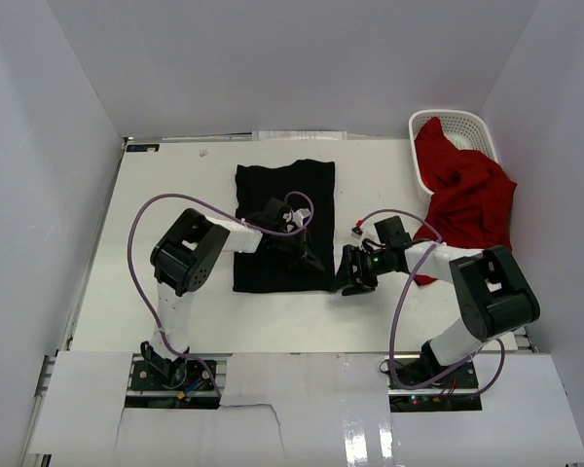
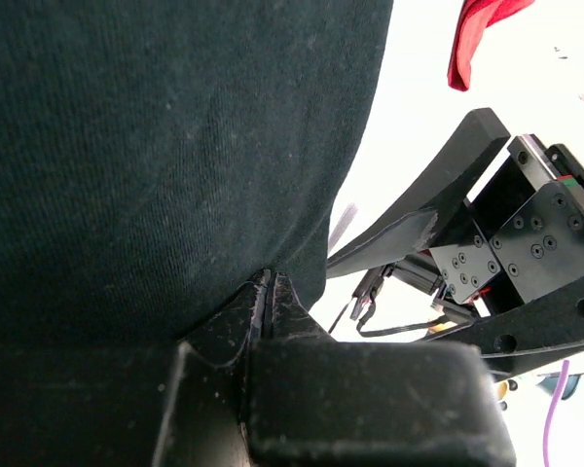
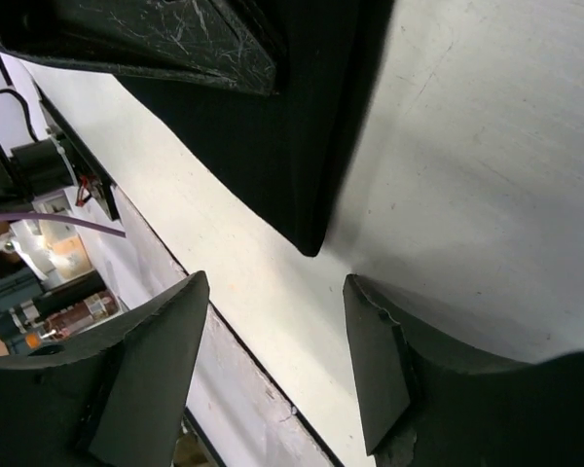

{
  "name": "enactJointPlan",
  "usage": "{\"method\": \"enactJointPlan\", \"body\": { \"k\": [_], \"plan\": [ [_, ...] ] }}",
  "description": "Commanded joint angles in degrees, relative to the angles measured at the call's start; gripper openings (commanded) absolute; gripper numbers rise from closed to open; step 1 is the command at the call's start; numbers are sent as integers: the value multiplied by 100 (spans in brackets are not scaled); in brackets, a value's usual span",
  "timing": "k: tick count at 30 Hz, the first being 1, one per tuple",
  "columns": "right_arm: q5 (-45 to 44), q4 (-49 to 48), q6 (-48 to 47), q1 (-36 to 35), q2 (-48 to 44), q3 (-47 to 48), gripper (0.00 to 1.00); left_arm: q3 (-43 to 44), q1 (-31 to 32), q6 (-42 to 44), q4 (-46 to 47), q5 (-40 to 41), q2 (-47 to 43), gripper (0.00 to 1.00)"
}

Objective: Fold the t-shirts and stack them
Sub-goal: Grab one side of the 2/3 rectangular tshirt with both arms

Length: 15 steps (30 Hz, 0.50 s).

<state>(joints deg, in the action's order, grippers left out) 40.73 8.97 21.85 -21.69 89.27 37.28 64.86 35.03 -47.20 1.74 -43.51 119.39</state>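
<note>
The black t-shirt [image 1: 273, 209] lies folded flat in a rectangle at mid-table. My left gripper [image 1: 310, 258] rests on its lower right part. In the left wrist view its fingertips [image 2: 263, 292] are pressed together at the black cloth [image 2: 175, 146] near the shirt's right edge. My right gripper [image 1: 348, 280] is open and empty just right of the shirt's lower right corner [image 3: 311, 233], low over the table. The red t-shirt [image 1: 462, 195] lies crumpled, half in the basket and half on the table at the right. A bit of it shows in the left wrist view [image 2: 482, 39].
A white lattice basket [image 1: 467, 122] stands at the back right corner under the red shirt. White walls close in the table on three sides. Purple cables loop off both arms. The table's front edge [image 3: 224, 331] runs some way in front of the right gripper.
</note>
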Motion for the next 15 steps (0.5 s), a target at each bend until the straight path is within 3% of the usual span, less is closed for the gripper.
{"method": "enactJointPlan", "body": {
  "k": [1, 10, 15],
  "plan": [
    [-22, -17, 274, 34, 63, -176, 65, 79, 31, 176, -139, 457, 84, 0],
    [383, -2397, 1866, 34, 608, -1003, 61, 79, 31, 194, -341, 457, 32, 0],
    [-230, -2699, 2218, 34, 442, -1240, 58, 79, 31, 211, -385, 466, 5, 0]
  ]
}}
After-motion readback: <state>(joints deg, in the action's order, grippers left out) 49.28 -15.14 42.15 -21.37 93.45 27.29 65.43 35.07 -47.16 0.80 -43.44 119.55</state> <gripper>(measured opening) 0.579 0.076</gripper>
